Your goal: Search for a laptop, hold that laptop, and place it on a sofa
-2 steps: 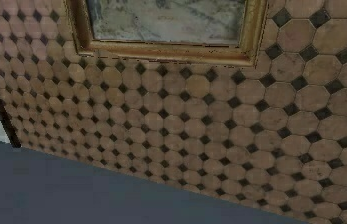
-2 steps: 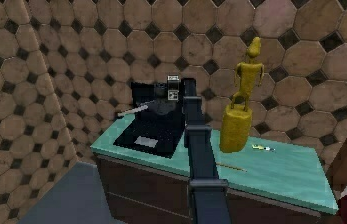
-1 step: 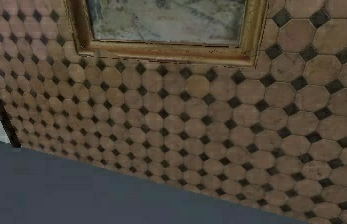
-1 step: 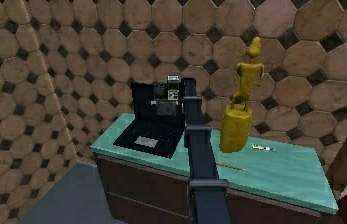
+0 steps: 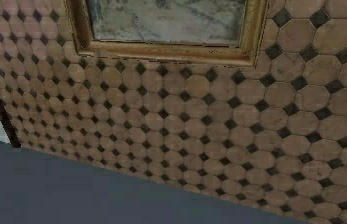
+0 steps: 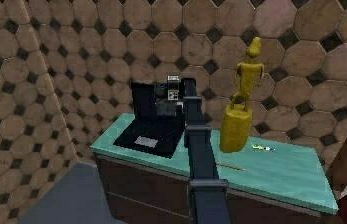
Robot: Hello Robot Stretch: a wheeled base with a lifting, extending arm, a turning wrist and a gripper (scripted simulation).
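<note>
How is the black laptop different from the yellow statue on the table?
The laptop is black; the statue is yellow. The laptop is low and wide with its lid up, while the statue is tall and narrow, rising well above that lid. In the arm side view the laptop sits at the left end of the table; the statue is nearer the middle. Both stand on the same teal top.
</note>
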